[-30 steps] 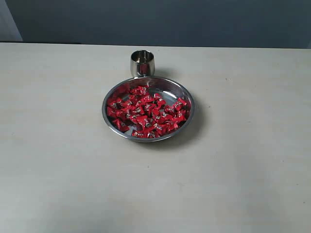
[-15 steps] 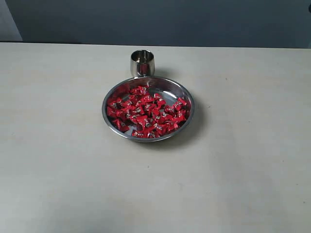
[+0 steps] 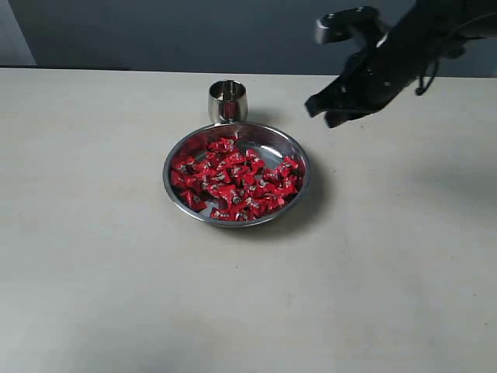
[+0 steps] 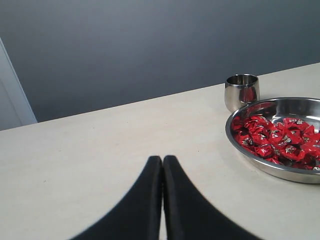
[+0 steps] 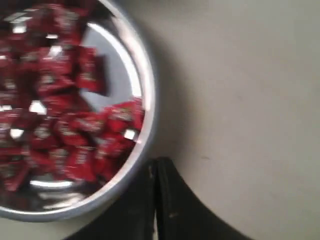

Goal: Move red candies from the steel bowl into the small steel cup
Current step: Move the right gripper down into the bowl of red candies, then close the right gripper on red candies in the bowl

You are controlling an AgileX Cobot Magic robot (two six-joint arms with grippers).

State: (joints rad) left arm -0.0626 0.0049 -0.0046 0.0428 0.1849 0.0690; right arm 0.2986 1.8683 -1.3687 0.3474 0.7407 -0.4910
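Exterior view, right pincer (image 3: 324,113) newly arrived, closed

We see the red candies (image 3: 233,180) in shiny red wrappers, and each one has tiny dark and white marks. The steel bowl (image 3: 166,180) is shiny silver. Where its inside is bare, it shows a pale bright patch. The small steel cup (image 3: 227,103) is shiny silver too. It is darker inside and has a little red shine on its side. The table (image 3: 93,264) is a plain pale cream colour with a few tiny dark specks. The wall (image 3: 155,31) behind is dark blue-grey, and in the left wrist view we see a white strip (image 4: 12,105) at its edge. The right gripper (image 3: 324,110) is black. The left gripper (image 4: 162,160) is plain black as well.
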